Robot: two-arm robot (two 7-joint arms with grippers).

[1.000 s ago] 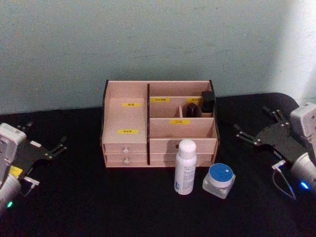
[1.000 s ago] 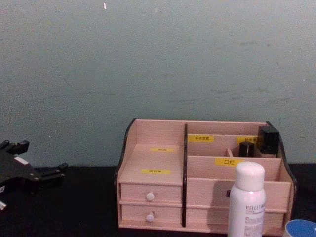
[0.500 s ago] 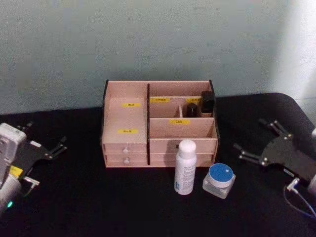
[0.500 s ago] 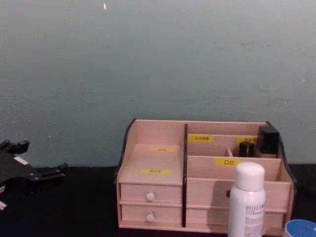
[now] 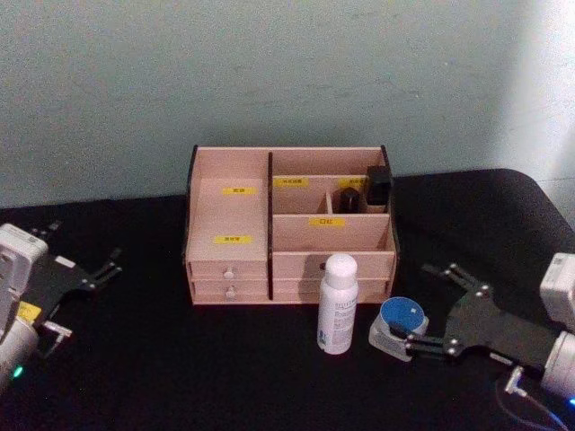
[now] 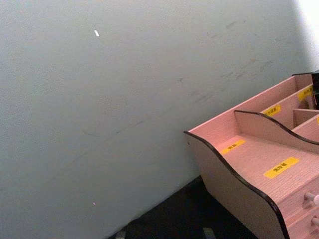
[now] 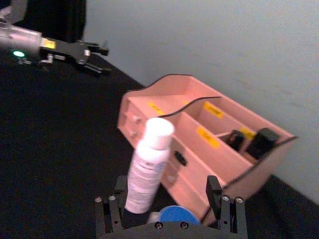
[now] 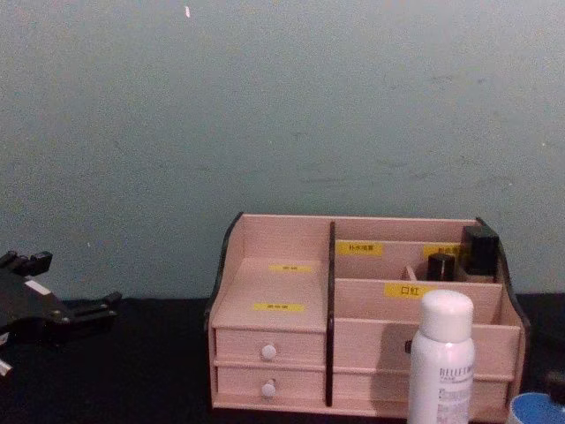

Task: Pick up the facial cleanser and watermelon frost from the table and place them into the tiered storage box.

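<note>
Arriving before the tiered storage box (image 5: 229, 215), the right gripper (image 5: 417, 303) gapes empty above the blue-lidded jar (image 5: 401, 315), still moving; the left gripper (image 5: 84, 244) idles open left of the box.

Black jaws, white wrists (image 5: 20, 254), green light (image 5: 16, 371)

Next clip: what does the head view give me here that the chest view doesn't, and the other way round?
The head view adds a full look at the right gripper, open at the blue-lidded jar, and the jar's pale body. The chest view adds a white fleck high on the wall. Both share the tiered storage box, the white bottle upright in front of it, two dark containers in its back right compartments, the left gripper parked at the left, and the jar's blue lid.
</note>
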